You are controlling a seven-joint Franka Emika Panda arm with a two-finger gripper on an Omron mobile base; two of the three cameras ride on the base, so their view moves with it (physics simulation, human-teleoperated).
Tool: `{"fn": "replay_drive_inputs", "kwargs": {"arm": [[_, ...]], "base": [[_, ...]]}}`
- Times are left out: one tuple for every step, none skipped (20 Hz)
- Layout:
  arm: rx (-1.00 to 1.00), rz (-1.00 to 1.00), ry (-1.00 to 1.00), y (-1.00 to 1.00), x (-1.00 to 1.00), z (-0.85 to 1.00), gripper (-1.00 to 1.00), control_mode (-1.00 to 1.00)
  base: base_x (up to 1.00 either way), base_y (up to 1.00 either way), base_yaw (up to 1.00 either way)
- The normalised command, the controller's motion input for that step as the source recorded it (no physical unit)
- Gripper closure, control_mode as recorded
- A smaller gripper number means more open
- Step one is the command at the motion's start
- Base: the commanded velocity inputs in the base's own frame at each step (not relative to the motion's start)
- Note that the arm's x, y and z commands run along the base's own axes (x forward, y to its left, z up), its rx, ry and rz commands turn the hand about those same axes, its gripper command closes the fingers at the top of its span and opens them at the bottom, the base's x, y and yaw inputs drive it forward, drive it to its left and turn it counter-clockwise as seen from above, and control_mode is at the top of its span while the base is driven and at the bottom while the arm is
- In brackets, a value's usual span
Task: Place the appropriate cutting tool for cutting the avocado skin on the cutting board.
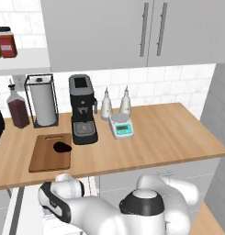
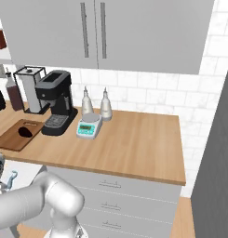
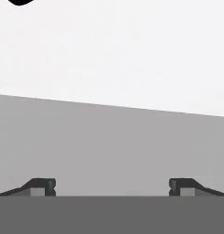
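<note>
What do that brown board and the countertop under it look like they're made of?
The cutting board looks like wood, matte reddish-brown with faint grain. The counter looks like lighter wood too, judging by its streaky plank pattern, possibly laminate. Everything is rendered, so that's only a guess.

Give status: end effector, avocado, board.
End effector open, empty, low below counter edge. Avocado on cutting board; no knife there yet. Coffee machine beside board.

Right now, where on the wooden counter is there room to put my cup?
The wide bare stretch of counter right of the scale is free. It is crowded to the left, where the cutting board with the avocado, coffee machine, two bottles and paper towel holder stand.
</note>
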Motion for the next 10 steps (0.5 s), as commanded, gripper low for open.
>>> {"fn": "replay_drive_inputs", "kwargs": {"arm": [[0.00, -0.03, 0.10, 0.00, -1.00, 0.17, -1.00, -1.00], [0.00, -0.03, 0.11, 0.00, -1.00, 0.19, -1.00, -1.00], [0.00, -0.02, 0.11, 0.00, -0.81, 0.20, -1.00, -1.00], [0.00, 0.00, 0.09, 0.00, -0.30, 0.24, -1.00, -1.00], [0.00, 0.00, 0.04, 0.00, 0.00, 0.27, -1.00, -1.00], [0.00, 0.00, 0.00, 0.00, 0.00, 0.27, -1.00, -1.00], [0.00, 0.00, 0.00, 0.00, 0.06, 0.25, -1.00, -1.00], [0.00, 0.00, 0.00, 0.00, 0.22, 0.25, -1.00, -1.00], [0.00, 0.00, 0.00, 0.00, 0.33, 0.20, -1.00, -1.00], [0.00, 0.00, 0.00, 0.00, 0.41, 0.23, -1.00, -1.00]], "base": [[0.00, 0.00, 0.00], [0.00, 0.00, 0.00], [0.00, 0.00, 0.00], [0.00, 0.00, 0.00], [0.00, 0.00, 0.00], [0.00, 0.00, 0.00], [0.00, 0.00, 0.00], [0.00, 0.00, 0.00], [0.00, 0.00, 0.00], [0.00, 0.00, 0.00]]}}
